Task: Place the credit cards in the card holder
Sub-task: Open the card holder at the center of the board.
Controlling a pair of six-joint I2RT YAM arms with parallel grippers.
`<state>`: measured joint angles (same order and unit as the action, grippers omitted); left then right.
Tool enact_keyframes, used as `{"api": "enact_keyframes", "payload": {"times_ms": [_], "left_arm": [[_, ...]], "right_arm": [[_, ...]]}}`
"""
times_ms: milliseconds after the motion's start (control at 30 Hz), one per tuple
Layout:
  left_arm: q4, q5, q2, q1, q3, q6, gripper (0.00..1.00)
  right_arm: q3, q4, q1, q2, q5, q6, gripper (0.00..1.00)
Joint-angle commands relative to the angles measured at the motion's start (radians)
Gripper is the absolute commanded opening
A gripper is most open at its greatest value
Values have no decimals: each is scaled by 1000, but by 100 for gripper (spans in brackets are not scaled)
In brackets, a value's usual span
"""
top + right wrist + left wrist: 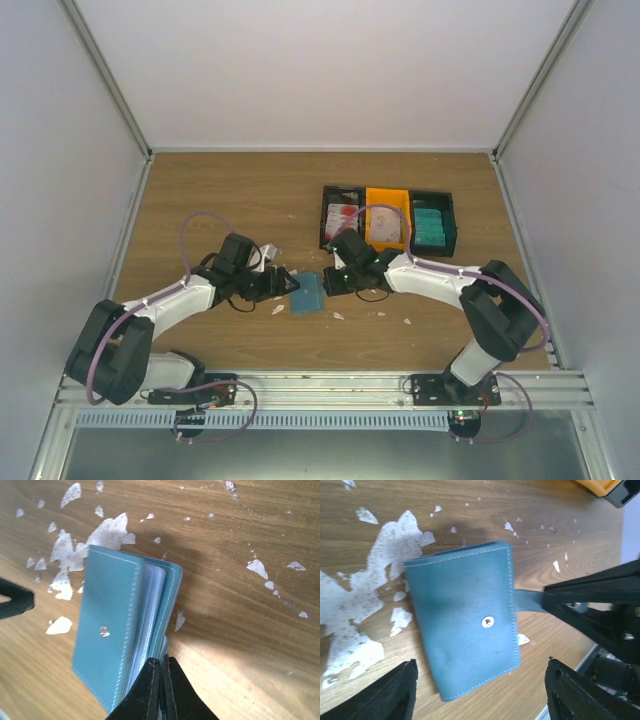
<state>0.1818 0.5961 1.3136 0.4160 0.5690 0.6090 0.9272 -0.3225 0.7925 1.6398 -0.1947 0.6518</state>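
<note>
The blue card holder (307,293) lies on the wooden table between my two grippers, snap stud facing up (462,615). My left gripper (283,285) is open, its two fingers straddling the holder's near end without touching it (481,670). My right gripper (333,279) is shut on the holder's thin blue tab at its edge (161,662); in the left wrist view its black fingers (590,592) pinch that tab. The holder's cover (115,625) gapes slightly, showing pale inner leaves. The credit cards sit in the tray: red-blotched white (340,216), pale (385,226), teal (430,226).
The black-and-orange three-compartment tray (385,191) stands behind the right gripper; its corner shows in the left wrist view (602,485). White scraps and scuffs dot the wood around the holder (350,630) (65,555). White walls enclose the table on three sides.
</note>
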Motion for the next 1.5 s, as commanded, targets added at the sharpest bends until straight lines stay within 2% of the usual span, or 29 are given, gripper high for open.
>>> {"api": "enact_keyframes", "payload": {"times_ms": [0,200,533,733,900,1000,1167,1333,1467], "left_arm": [[39,-103,-52,-9,22,-12,74],[78,-169,-121,-26,32,0,79],[131,-252,-230,-60,27,12,80],[123,-218,-247,-67,25,-11,80],[93,-171,-226,-66,8,-15,78],[64,-116,-200,-66,-2,-17,73],[6,-47,-137,-66,-19,-16,58],[-72,17,-70,-64,-47,7,40],[-110,57,-15,-56,-45,6,33]], "right_arm": [[25,-73,-9,-65,-50,-53,1],[85,-22,-9,-74,-193,-51,1],[91,140,-7,-30,-353,15,0],[65,157,-8,-4,-354,20,1],[51,74,-9,-15,-235,-23,1],[31,13,-11,-26,-146,-47,1],[-14,-47,-12,-39,-35,-58,1],[-26,-52,-13,-25,-21,-53,1],[-23,-44,-13,-24,-16,-53,1]]}}
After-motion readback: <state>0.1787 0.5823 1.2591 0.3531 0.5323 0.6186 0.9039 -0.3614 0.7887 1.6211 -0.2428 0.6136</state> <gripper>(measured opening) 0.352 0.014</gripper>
